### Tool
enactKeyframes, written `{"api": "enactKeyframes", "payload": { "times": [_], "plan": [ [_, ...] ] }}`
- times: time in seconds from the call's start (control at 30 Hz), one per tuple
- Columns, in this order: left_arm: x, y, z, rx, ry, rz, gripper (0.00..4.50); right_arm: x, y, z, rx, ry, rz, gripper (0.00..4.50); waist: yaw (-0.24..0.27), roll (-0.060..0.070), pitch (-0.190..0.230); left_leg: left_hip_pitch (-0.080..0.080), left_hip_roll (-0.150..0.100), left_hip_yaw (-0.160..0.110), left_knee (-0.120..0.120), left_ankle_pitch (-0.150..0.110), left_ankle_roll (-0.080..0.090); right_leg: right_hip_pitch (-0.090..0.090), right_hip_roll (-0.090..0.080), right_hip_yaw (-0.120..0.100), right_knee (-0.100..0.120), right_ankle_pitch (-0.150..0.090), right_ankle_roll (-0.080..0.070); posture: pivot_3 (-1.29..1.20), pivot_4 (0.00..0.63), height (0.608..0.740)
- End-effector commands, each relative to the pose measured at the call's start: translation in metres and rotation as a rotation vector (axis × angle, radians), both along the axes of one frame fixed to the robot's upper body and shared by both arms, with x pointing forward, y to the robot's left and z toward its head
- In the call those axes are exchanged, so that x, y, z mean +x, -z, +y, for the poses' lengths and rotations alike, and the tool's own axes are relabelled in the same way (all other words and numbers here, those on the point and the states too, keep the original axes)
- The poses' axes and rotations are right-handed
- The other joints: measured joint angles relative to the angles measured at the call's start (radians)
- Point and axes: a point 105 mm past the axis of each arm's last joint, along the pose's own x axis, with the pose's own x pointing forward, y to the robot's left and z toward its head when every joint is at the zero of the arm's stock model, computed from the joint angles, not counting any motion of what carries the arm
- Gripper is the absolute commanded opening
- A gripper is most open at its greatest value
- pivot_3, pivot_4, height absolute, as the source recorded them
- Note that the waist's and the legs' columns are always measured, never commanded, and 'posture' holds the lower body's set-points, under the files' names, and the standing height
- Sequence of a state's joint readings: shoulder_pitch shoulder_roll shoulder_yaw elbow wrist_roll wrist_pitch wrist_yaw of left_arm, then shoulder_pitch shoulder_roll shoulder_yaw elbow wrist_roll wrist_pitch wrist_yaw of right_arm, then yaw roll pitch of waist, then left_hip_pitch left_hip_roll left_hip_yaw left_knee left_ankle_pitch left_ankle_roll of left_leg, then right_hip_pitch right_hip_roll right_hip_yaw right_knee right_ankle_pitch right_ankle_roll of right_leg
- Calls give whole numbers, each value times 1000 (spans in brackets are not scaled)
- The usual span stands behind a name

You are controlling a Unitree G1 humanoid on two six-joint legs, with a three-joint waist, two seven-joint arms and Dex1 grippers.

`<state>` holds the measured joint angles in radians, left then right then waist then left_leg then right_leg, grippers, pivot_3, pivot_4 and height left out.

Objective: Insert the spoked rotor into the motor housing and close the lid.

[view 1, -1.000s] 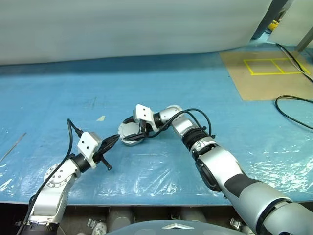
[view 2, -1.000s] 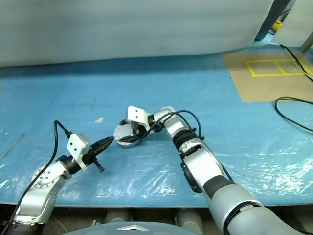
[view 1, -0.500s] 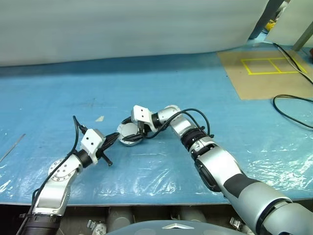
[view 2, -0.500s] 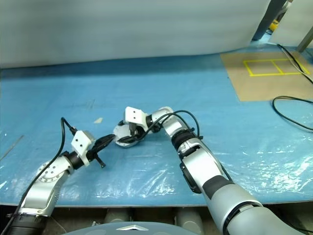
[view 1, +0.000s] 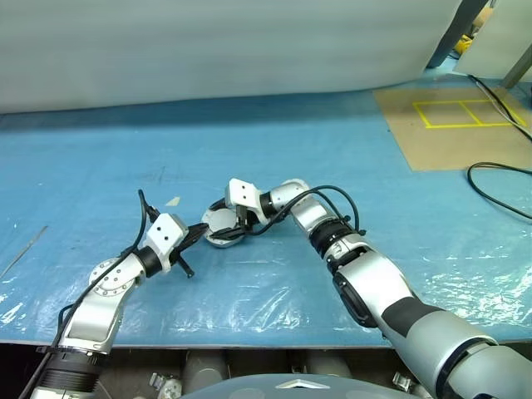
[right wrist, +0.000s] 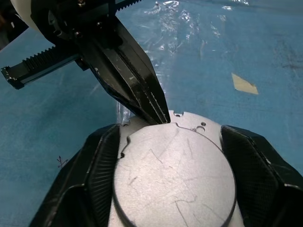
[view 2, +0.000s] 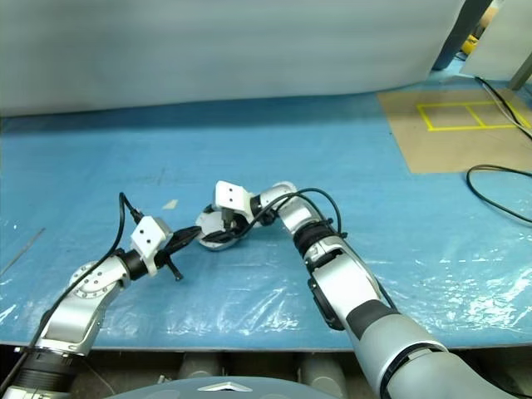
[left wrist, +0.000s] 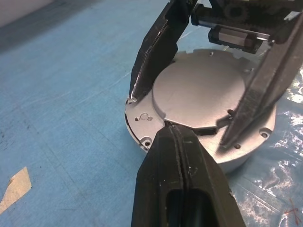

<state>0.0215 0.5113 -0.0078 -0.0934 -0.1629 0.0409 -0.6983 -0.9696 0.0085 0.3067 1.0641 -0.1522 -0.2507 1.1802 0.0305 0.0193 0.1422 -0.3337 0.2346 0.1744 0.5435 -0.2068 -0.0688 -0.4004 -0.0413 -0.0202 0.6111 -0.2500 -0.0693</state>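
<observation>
A round silver assembly, the motor housing (left wrist: 142, 124) with a flat grey disc, the lid (left wrist: 199, 94), seated on its top, rests on the blue, plastic-covered table (view 1: 274, 158) near the middle of the scene. The right gripper (right wrist: 173, 156) reaches in from the robot's right and straddles the assembly; its two black fingers (right wrist: 92, 163) stand wide apart, one on each side of the round body, close against its edge, though contact cannot be confirmed. The left gripper (left wrist: 166, 124) approaches from the robot's left with its fingers pressed together into a single narrow tip, holding nothing; that tip sits at the rim of the lid, where the lid meets the housing flange. Small screw holes mark the flange. A scrap of tan tape (view 1: 172, 200) lies on the table just beyond the left gripper. A black cable (view 1: 499, 179) curls over the table's far right side.
</observation>
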Motion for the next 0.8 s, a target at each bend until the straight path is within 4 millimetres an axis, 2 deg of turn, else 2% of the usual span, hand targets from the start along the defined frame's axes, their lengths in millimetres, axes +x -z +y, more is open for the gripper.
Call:
{"api": "enactKeyframes", "payload": {
  "times": [0.03, 0.43, 0.67, 0.8],
  "plan": [
    [-7, 21, 1, 26, 9, 93, 0, -6, 29, -13, -91, 21, 73, 4492, 0, 0, 0, 0, 0, 0, 0, 0, 0, 0, 0, 0, 0, 0, 0, 0, 150, 740],
    [-7, 20, 0, 12, 24, 97, 0, 1, -1, -11, 88, 50, 109, 4492, 9, 0, 0, -2, -2, 0, 1, 0, 0, -3, 0, 0, 0, 0, 0, 0, 150, 740],
    [-8, 20, 0, 7, 24, 98, 0, 0, -13, -19, 165, 36, 121, 4492, 10, 0, 0, -2, -2, 0, 1, 0, 1, -3, 0, -1, 0, 0, 0, 0, 150, 740],
    [-11, 20, -2, 3, 28, 99, 0, 5, -18, -25, 229, 122, 200, 4492, 9, -1, 0, -2, -2, 0, 1, 0, 1, -4, 1, -1, 0, 0, 0, 0, 150, 740]
  ]
}}
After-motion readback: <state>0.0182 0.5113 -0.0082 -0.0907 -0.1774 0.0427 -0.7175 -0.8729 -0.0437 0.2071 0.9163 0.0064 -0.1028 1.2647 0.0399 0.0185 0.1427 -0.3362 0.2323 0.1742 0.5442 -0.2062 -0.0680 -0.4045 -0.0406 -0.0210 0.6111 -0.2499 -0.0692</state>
